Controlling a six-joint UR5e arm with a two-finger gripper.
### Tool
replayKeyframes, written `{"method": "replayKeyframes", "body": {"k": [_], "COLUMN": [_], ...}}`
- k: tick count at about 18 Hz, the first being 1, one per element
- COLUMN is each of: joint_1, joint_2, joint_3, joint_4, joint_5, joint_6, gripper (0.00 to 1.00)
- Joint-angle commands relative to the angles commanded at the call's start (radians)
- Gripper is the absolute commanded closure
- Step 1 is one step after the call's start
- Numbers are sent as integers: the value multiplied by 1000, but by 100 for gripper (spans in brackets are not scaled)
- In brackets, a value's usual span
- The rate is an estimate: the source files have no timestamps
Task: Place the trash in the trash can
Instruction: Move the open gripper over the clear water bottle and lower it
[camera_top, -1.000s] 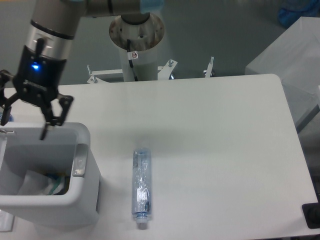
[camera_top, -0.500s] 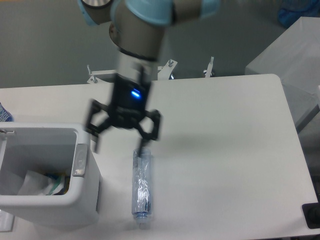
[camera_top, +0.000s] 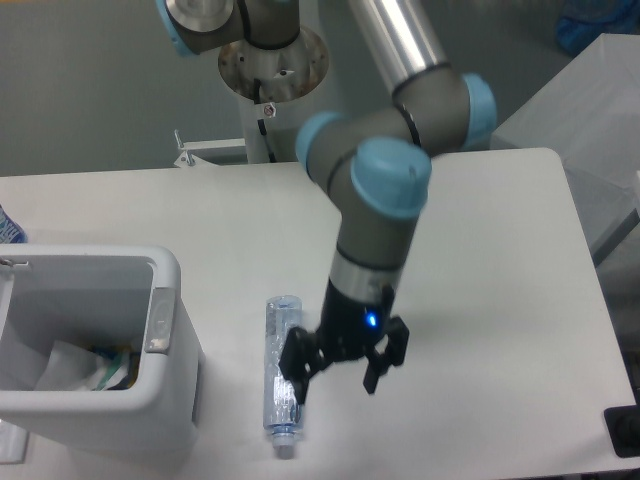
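A long clear crinkled plastic bottle (camera_top: 281, 350) lies on the white table, cap toward the front edge. My gripper (camera_top: 338, 383) is open, high over the table, its left finger at the bottle's right side and its right finger out over bare table. It holds nothing. The white trash can (camera_top: 172, 395) stands at the front left with a grey handle piece (camera_top: 161, 320) on its right rim. Inside it lies the crumpled clear-white wrapper with a green strip (camera_top: 100, 368).
The arm's base column (camera_top: 273, 70) stands behind the table's far edge. A grey box (camera_top: 580, 110) is off the table's right side. A dark object (camera_top: 624, 430) sits at the front right corner.
The gripper swung from above the trash can rightward across the table, then came down toward the front, beside the bottle's lower half. The bottle has not moved.
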Motion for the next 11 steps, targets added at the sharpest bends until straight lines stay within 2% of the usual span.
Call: {"method": "replayKeyframes", "body": {"k": [5, 11], "joint_1": [-48, -71], "joint_2": [-51, -101], "joint_3": [-9, 2], "joint_4": [-2, 3], "joint_5": [32, 52], "joint_6": [32, 32], "gripper": [1, 1]}}
